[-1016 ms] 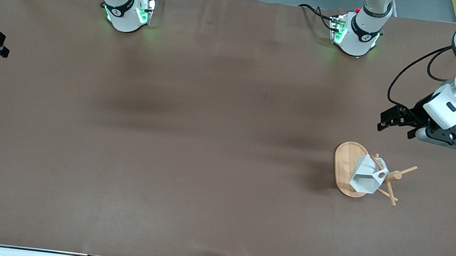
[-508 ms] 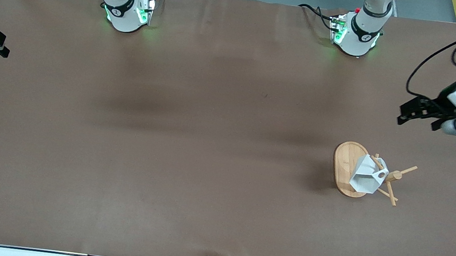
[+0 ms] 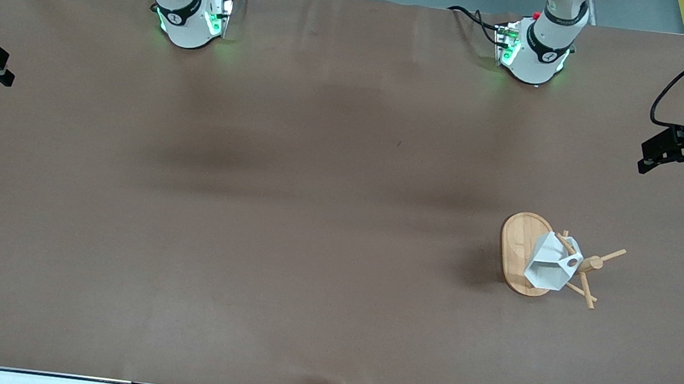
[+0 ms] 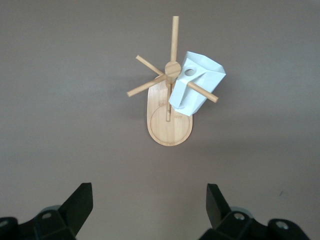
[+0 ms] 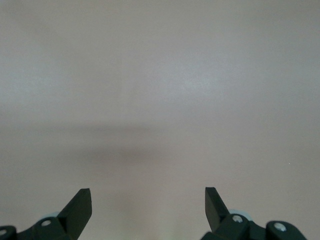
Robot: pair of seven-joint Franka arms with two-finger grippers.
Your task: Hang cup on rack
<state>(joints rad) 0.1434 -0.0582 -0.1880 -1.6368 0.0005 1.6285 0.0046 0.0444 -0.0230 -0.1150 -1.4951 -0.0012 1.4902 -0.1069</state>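
Toward the left arm's end of the surface [image 3: 310, 246], the cup [image 3: 549, 267] is hanging on the rack [image 3: 525, 251]. The left hand [image 3: 675, 152] is hovering spread at that edge; the right hand [image 5: 147, 205] is waiting spread over the opposite edge.

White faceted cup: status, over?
White faceted cup hangs by its handle on a peg of the bamboo mug rack. Left gripper open, empty, over the table's left-arm end. Right gripper open, empty, waiting. Nothing in the way.

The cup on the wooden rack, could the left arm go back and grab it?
Probably yes. The left gripper is open and empty over bare table, and nothing lies between it and the cup, which hangs on a peg of the rack. The other pegs could crowd its fingers.
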